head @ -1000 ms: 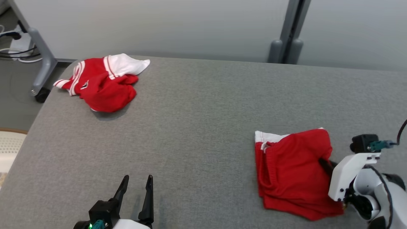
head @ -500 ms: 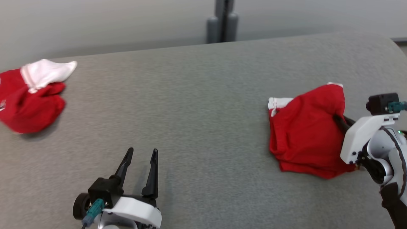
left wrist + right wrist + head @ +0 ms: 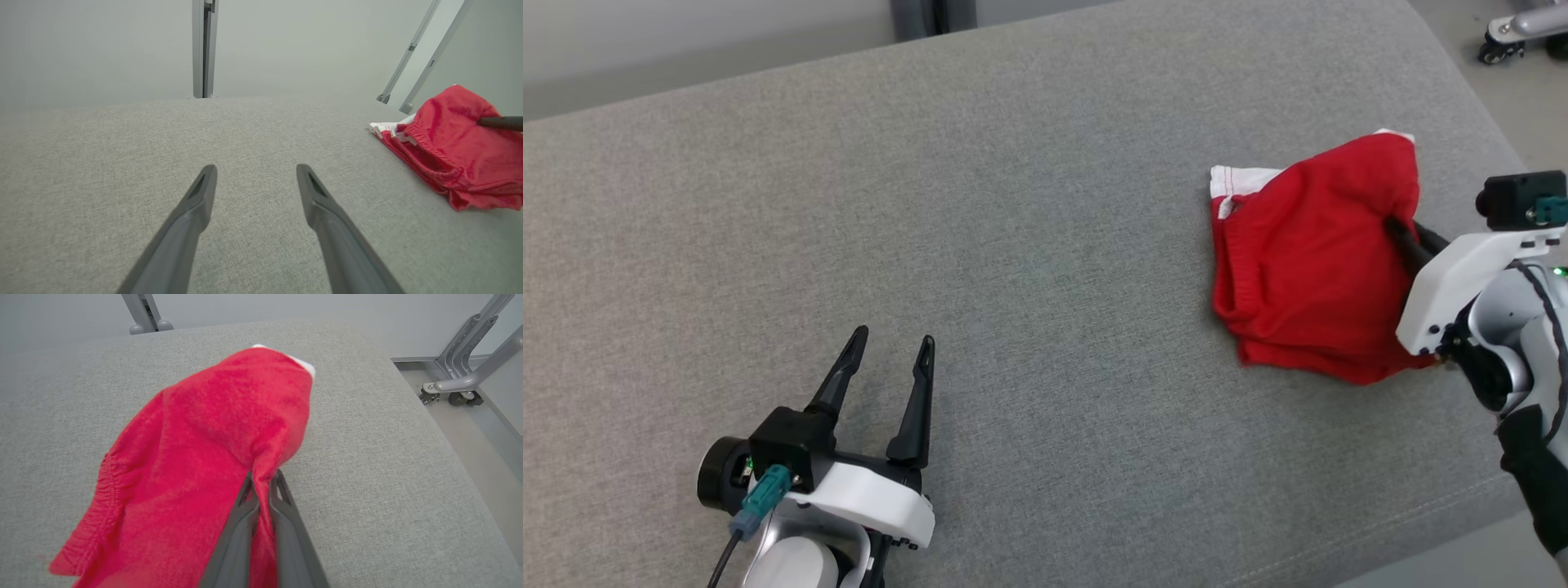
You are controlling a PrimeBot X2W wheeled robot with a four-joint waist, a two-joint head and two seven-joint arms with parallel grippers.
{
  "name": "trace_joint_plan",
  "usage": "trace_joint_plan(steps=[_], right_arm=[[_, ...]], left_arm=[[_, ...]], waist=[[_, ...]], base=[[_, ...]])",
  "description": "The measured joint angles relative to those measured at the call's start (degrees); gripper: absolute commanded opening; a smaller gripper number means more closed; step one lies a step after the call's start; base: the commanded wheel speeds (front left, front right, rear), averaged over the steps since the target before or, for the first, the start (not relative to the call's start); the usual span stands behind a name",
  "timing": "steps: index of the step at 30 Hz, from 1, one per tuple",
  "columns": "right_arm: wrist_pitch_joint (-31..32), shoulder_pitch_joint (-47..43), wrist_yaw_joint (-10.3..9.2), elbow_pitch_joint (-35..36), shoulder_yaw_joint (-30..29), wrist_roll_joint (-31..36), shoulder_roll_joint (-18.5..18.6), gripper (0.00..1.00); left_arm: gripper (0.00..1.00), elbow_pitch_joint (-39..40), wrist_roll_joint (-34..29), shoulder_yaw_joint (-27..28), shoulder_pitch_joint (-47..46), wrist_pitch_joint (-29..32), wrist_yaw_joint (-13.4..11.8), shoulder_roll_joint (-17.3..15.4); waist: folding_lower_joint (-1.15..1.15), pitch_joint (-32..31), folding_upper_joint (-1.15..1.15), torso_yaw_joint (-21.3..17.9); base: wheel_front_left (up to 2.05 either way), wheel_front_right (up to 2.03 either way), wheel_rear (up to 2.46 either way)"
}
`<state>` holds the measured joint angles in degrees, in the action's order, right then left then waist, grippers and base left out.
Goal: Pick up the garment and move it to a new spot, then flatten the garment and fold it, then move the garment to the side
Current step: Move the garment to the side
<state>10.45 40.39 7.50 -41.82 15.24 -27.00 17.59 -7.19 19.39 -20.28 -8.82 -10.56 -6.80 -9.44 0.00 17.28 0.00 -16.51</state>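
The head view looks steeply down from high over the grey padded surface, its near edge at bottom right; the left wrist view skims low over it, facing the far wall. The right wrist view looks down its own fingers at close range; all three share the red garment.

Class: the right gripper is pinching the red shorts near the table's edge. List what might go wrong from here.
1. The right gripper pinches just a small ridge of the red shorts; it may slip free.
2. Held at one point, the layers may unfold.
3. The table edge is close; the shorts might slide off.
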Motion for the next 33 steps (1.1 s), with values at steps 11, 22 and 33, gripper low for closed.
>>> trace_joint_plan(steps=[11,22,33], right_arm=[[-4.1,5.7,0.00,-5.8,-1.8,3.0,6.0,0.00],[-6.0,12.6,0.00,-15.0,-6.5,8.6,12.7,0.00],[-13.7,17.9,0.00,-24.5,-12.4,21.8,13.4,1.00]], left_arm=[[1.00,3.6,-0.3,0.3,0.0,0.9,-1.3,-1.2],[1.00,5.7,-0.5,0.0,0.1,1.3,-1.7,-2.0],[1.00,6.1,-0.8,-1.1,0.1,1.3,-1.8,-2.2]], waist=[[0.00,1.5,0.00,5.2],[0.00,4.2,0.00,11.2],[0.00,5.6,0.00,13.9]], base=[[0.00,0.00,0.00],[0.00,0.00,0.00],[0.00,0.00,0.00]])
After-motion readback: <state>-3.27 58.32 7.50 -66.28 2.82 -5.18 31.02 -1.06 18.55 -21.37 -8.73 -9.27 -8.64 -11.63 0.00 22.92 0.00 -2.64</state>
